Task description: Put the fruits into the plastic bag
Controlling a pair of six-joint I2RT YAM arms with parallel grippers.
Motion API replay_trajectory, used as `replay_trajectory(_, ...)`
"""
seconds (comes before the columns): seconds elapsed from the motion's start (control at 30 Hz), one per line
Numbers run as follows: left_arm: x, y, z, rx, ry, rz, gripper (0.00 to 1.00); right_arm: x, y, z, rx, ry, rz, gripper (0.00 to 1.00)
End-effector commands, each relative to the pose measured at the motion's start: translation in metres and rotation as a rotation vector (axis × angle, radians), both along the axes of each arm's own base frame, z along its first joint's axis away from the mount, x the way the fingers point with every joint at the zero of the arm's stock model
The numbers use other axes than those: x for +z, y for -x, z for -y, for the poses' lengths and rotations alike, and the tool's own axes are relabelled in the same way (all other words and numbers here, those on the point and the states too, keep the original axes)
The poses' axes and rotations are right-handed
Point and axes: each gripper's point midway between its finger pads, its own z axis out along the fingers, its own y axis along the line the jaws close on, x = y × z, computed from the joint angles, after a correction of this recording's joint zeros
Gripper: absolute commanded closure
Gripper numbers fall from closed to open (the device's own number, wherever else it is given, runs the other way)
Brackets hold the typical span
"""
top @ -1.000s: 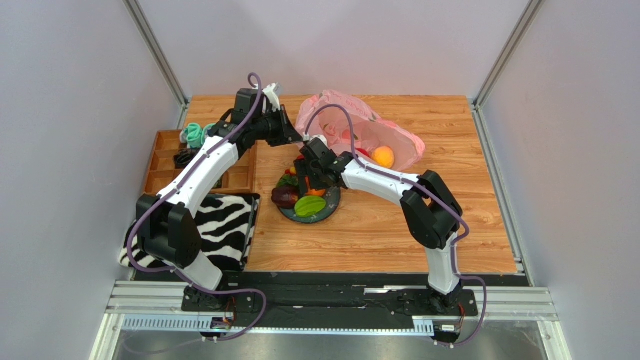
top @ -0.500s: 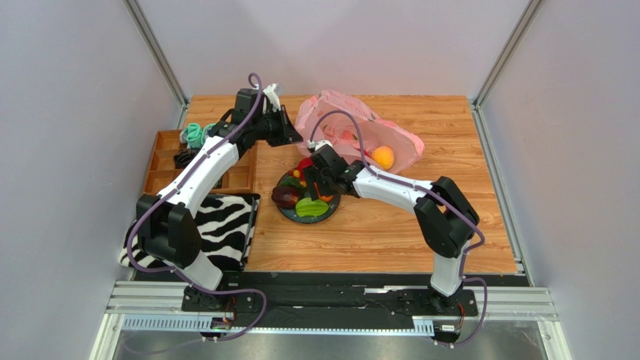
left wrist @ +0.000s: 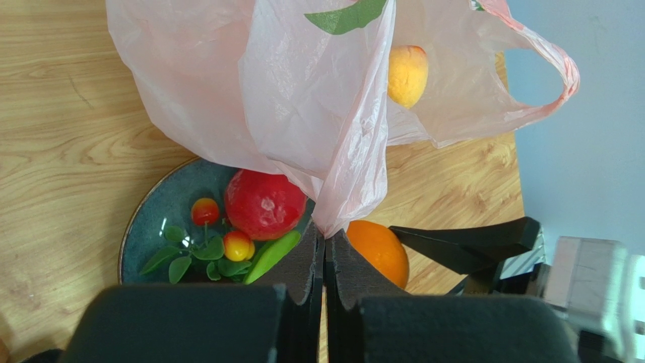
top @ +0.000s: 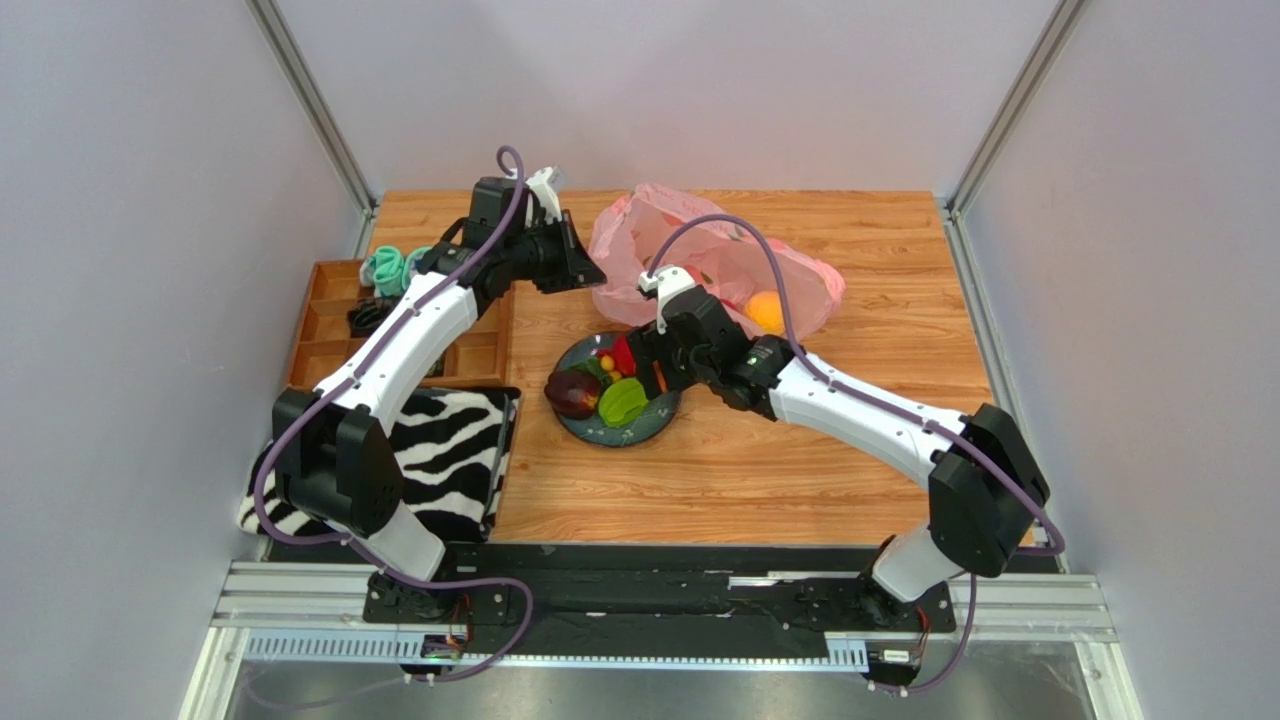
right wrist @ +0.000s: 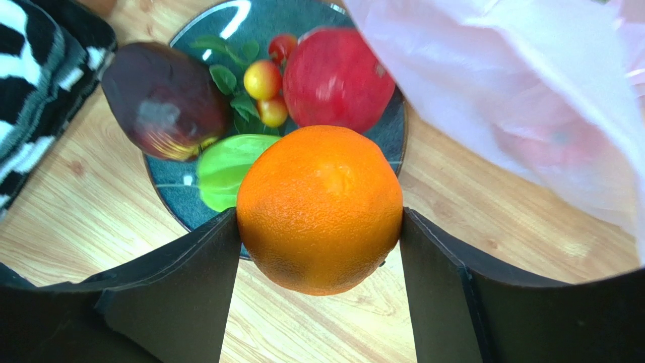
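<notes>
My left gripper [top: 595,276] is shut on the edge of the pink plastic bag [top: 706,255], holding its mouth up; the pinch shows in the left wrist view [left wrist: 325,238] under the bag [left wrist: 303,91]. A yellow-orange peach [top: 766,312] lies inside the bag [left wrist: 407,76]. My right gripper [top: 649,368] is shut on the orange [right wrist: 319,208], held above the plate's right edge beside the bag [right wrist: 515,91]. The dark plate [top: 594,431] holds the red apple [right wrist: 338,78], purple fruit [right wrist: 163,100], green fruit [right wrist: 223,170] and berries [right wrist: 263,79].
A wooden compartment tray [top: 338,323] with a green item stands at the left edge. A zebra-striped cloth [top: 451,450] lies left of the plate. Enclosure walls stand close on both sides and behind.
My right arm has lifted the orange off the plate and moved it slightly right. The left gripper and bag have not moved.
</notes>
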Motion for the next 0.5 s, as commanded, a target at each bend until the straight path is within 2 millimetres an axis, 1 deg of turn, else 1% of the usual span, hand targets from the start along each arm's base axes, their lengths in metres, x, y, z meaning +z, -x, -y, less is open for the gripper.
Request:
replay_trajectory(0.0,0.024,0.005,0.002,-0.009,0.027,0.049,1.00,0.044,-0.009,0.000,-0.025,-0.066,0.113,0.59)
replay_trajectory(0.03,0.024,0.005,0.002,-0.008,0.026,0.050,1.00,0.048,-0.010,0.001,-0.030,-0.076,0.119,0.59)
replay_trajectory(0.07,0.024,0.006,0.002,-0.008,0.026,0.050,1.00,0.061,-0.011,0.001,-0.037,-0.102,0.136,0.60)
replay_trajectory(0.13,0.024,0.007,0.001,-0.007,0.024,0.048,1.00,0.070,-0.014,0.005,-0.053,-0.116,0.147,0.60)
replay_trajectory(0.17,0.024,0.007,0.001,-0.006,0.023,0.048,1.00,0.081,-0.016,0.007,-0.064,-0.137,0.162,0.60)
replay_trajectory(0.23,0.024,0.008,0.001,-0.011,0.022,0.051,1.00,0.092,-0.020,0.013,-0.086,-0.154,0.175,0.60)
replay_trajectory(0.3,0.025,0.009,0.000,-0.012,0.021,0.053,1.00,0.106,-0.025,0.019,-0.112,-0.191,0.187,0.61)
replay_trajectory(0.37,0.024,0.010,0.000,-0.013,0.021,0.050,1.00,0.114,-0.029,0.024,-0.133,-0.214,0.189,0.61)
replay_trajectory(0.4,0.025,0.010,0.000,-0.016,0.022,0.056,1.00,0.120,-0.035,0.030,-0.158,-0.238,0.189,0.61)
replay_trajectory(0.47,0.026,0.010,0.001,-0.019,0.023,0.058,1.00,0.124,-0.042,0.037,-0.179,-0.259,0.184,0.61)
